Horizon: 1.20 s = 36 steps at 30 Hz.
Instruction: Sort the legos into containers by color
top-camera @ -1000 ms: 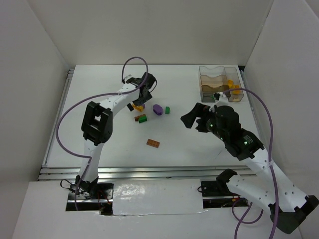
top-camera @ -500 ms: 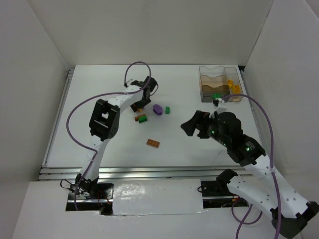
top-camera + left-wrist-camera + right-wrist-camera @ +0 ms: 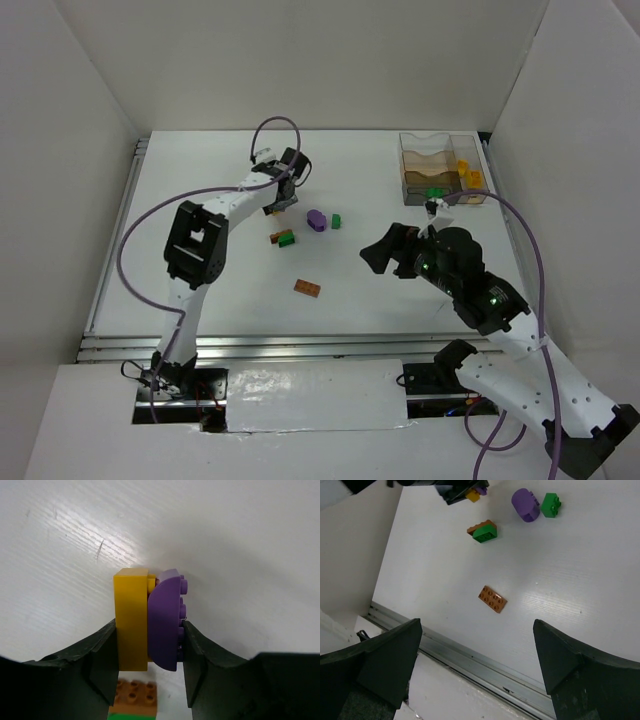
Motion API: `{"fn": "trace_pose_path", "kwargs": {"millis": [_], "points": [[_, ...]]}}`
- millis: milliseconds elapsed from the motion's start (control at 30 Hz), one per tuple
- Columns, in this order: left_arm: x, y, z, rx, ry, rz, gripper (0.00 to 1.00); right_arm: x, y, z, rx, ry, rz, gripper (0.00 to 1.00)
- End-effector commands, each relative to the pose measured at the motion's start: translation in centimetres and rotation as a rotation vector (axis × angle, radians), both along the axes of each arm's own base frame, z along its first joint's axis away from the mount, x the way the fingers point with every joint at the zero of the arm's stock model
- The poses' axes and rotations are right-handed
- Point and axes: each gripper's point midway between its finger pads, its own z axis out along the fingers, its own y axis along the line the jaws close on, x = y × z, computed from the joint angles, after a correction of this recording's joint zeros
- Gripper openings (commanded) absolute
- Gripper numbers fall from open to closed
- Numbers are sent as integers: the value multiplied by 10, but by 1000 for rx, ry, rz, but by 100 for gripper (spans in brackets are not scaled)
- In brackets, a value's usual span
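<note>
My left gripper (image 3: 149, 630) is shut on a stacked pair of legos, a yellow brick (image 3: 131, 622) pressed against a purple one (image 3: 165, 625). From above, this gripper (image 3: 283, 200) is at the back left of the table. Nearby lie a purple brick (image 3: 316, 220), a green brick (image 3: 336, 221), a brown-and-green stack (image 3: 283, 237) and a flat brown brick (image 3: 307, 288). The clear container (image 3: 424, 165) stands at the back right, with a green piece (image 3: 434, 192) and yellow pieces (image 3: 466, 175) inside. My right gripper (image 3: 385, 250) hangs open and empty above the table, right of the bricks.
White walls close in the table on the left, back and right. A metal rail (image 3: 250, 345) runs along the near edge. Purple cables (image 3: 140, 240) loop off both arms. In the right wrist view the flat brown brick (image 3: 492, 599) lies ahead of the open fingers.
The left gripper's jaws have come together on the yellow-and-purple stack. The right arm has drifted slightly toward the near side, jaws staying wide.
</note>
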Motion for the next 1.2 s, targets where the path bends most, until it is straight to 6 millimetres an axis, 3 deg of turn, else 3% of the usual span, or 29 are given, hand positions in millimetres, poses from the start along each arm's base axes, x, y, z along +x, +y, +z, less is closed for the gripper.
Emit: {"fn": "trace_pose_path", "kwargs": {"millis": [0, 33, 67, 100, 133, 167, 200, 233, 267, 300, 333, 367, 400, 567, 767, 833, 967, 1033, 1100, 1167], "points": [[6, -19, 142, -5, -318, -239, 0, 4, 4, 23, 76, -74, -7, 100], [-5, -37, 158, -18, -358, -340, 0, 3, 3, 33, 99, -89, -15, 100], [-13, -43, 162, 21, -398, -459, 0, 1, 0, 43, 122, -106, -23, 100], [-37, -54, 206, -4, -495, -528, 0, -1, -1, 51, 161, -106, -35, 100], [-52, -60, 219, 7, -543, -580, 0, -4, -2, 63, 195, -125, -38, 100], [-73, -57, 200, 73, -529, -666, 0, -5, -9, 72, 227, -143, -79, 100], [-96, -68, 251, 23, -698, -716, 0, -6, -11, 78, 283, -126, -108, 100], [-120, -82, 230, -21, -687, -861, 0, -8, -12, 87, 325, -142, -112, 100], [-135, -89, 242, -34, -750, -955, 0, -12, -6, 91, 364, -133, -79, 99], [-160, -94, 277, -89, -882, -1024, 0, -13, -4, 95, 382, -140, -68, 99], [-184, -106, 264, -138, -881, -1155, 0, -15, 4, 101, 406, -150, -26, 99], [-202, -103, 283, -145, -952, -1197, 0, -19, 10, 104, 422, -142, 11, 97], [-219, -109, 286, -167, -966, -1254, 0, -19, 12, 107, 430, -139, 19, 97], [-276, -124, 292, -200, -976, -1460, 0, -29, 31, 114, 495, -132, 126, 94], [-305, -144, 280, -158, -902, -1576, 0, -27, 58, 105, 431, -48, 138, 90], [-305, -147, 280, -139, -907, -1569, 0, -18, 62, 91, 372, -7, 79, 87], [-308, -153, 279, -130, -896, -1583, 0, -28, 81, 76, 354, 11, 115, 73], [-305, -153, 278, -118, -891, -1571, 0, -29, 84, 79, 375, -5, 117, 65], [-304, -153, 278, -114, -894, -1564, 0, -31, 86, 76, 363, 4, 117, 49], [-304, -152, 279, -113, -892, -1563, 0, -31, 86, 76, 358, -1, 110, 41]]}}
